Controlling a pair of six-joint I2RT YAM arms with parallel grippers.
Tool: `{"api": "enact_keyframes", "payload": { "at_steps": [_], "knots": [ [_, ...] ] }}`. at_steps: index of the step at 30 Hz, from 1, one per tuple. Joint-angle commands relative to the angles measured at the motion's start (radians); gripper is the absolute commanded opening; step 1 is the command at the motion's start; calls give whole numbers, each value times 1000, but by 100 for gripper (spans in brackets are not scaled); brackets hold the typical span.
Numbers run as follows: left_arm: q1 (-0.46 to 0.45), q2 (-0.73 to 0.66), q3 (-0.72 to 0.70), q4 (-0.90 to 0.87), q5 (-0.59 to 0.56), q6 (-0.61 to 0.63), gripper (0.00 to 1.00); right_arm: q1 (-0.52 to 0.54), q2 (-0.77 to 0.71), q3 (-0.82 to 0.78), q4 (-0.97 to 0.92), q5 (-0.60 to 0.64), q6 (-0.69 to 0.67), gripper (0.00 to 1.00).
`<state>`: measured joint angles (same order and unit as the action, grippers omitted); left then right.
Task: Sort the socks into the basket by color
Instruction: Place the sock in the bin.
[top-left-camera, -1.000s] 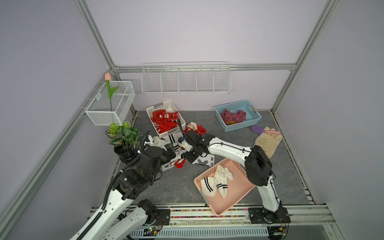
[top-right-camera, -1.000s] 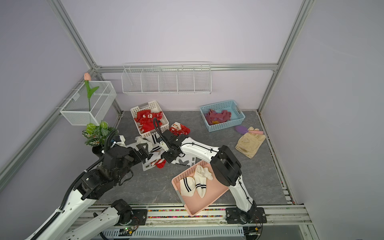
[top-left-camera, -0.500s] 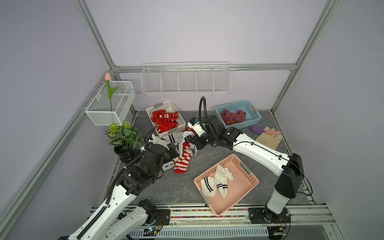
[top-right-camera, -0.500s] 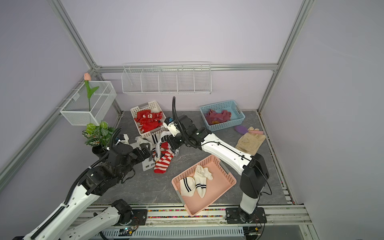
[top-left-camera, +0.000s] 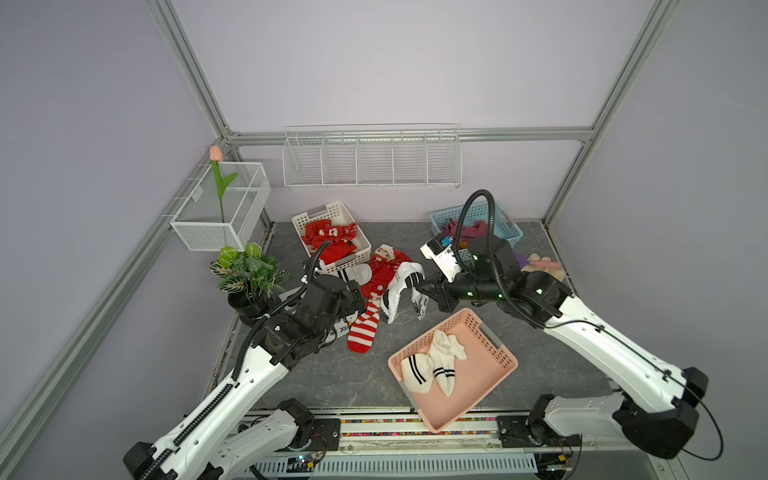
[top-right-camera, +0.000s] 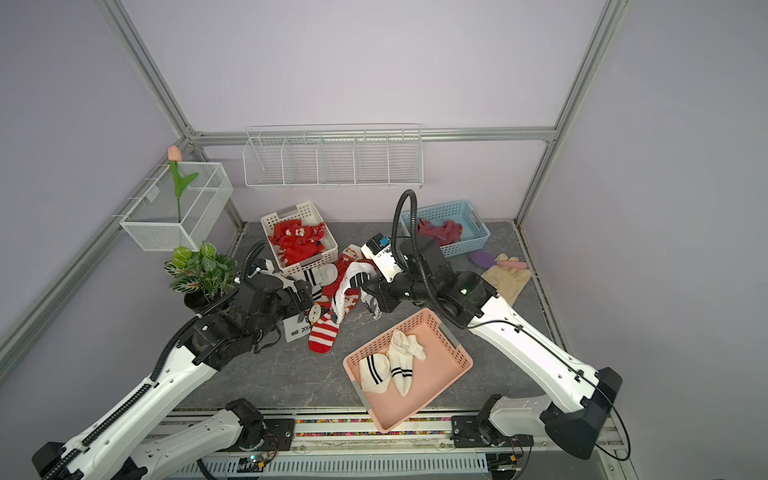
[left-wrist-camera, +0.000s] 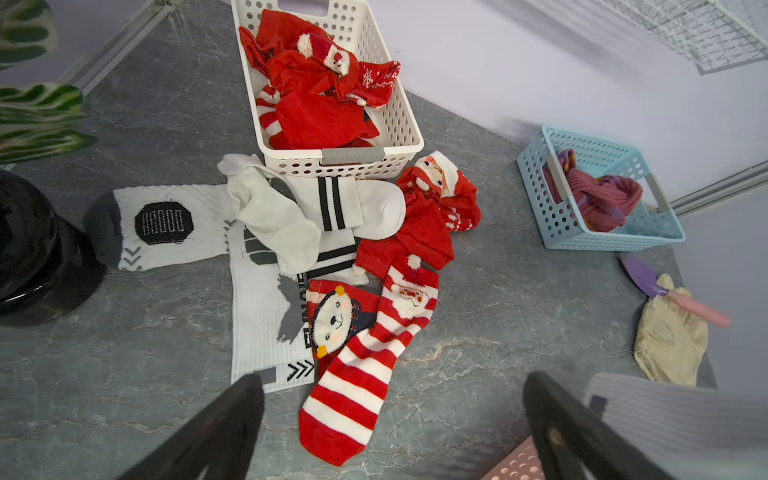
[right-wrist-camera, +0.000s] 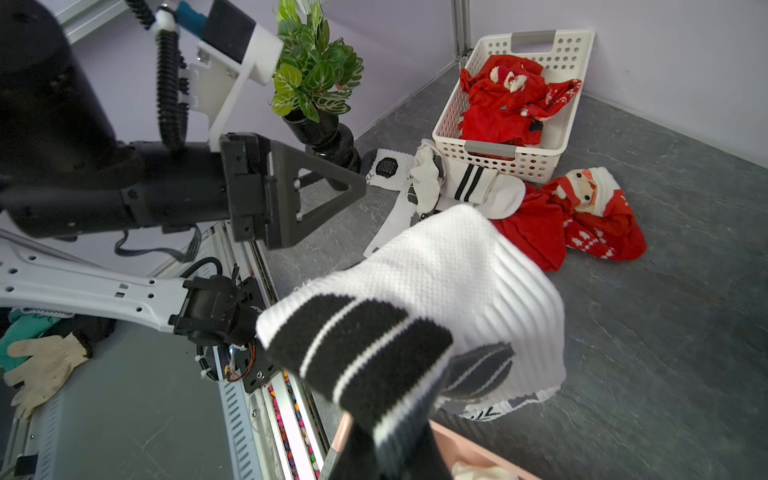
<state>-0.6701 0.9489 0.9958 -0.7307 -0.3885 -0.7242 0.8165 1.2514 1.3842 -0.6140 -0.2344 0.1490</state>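
If we read the grey worktop (top-left-camera: 332, 386) as a clock face in both top views, three containers ring it. The white basket (top-left-camera: 347, 264) at eleven o'clock is heaped with red socks (top-left-camera: 332, 239), the blue basket (top-right-camera: 471, 245) at one o'clock holds purple-maroon socks (top-right-camera: 440, 230), and the pink basket (top-left-camera: 473, 382) at five o'clock carries a few white socks with black stripes (top-left-camera: 432, 368). Near ten o'clock a pile (top-left-camera: 374, 282) of loose socks touches the white basket's front wall, with a red-and-white striped sock (top-left-camera: 363, 332) at its near end. Our right claw (top-left-camera: 428, 289) is clamped on a white black-striped sock (top-left-camera: 399, 286), which hangs in the air just beyond the pink basket's far corner. Our left claw (left-wrist-camera: 392, 380) stands wide with nothing in it, above the pile. The left wrist view lays bare the bear-faced sock (left-wrist-camera: 336, 320) and the arrow-marked white sock (left-wrist-camera: 262, 324), which the left arm partly hides from above. Only the right wrist view shows a pale glove (right-wrist-camera: 45, 365) lying beyond the front rail.
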Motion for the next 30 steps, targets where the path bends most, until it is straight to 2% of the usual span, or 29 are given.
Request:
{"api": "enact_keyframes", "payload": {
  "at_steps": [1, 8, 13, 18, 22, 30],
  "knots": [
    [10, 20, 46, 9, 18, 15, 100, -12, -92, -82, -120, 57, -25, 7],
    [14, 85, 71, 33, 57, 28, 100, -33, -296, -230, -250, 182, -23, 7],
    [14, 126, 80, 29, 74, 24, 100, -34, -350, -308, -317, 228, -29, 7],
    [15, 171, 103, 3, 73, 11, 100, -23, -328, -432, -227, 153, -12, 7],
    [20, 214, 131, -31, 68, -3, 100, -7, -205, -480, -189, 67, 11, 7],
    [42, 245, 130, -42, 68, -27, 100, 10, -59, -635, 65, -102, 153, 7]
  ]
}}
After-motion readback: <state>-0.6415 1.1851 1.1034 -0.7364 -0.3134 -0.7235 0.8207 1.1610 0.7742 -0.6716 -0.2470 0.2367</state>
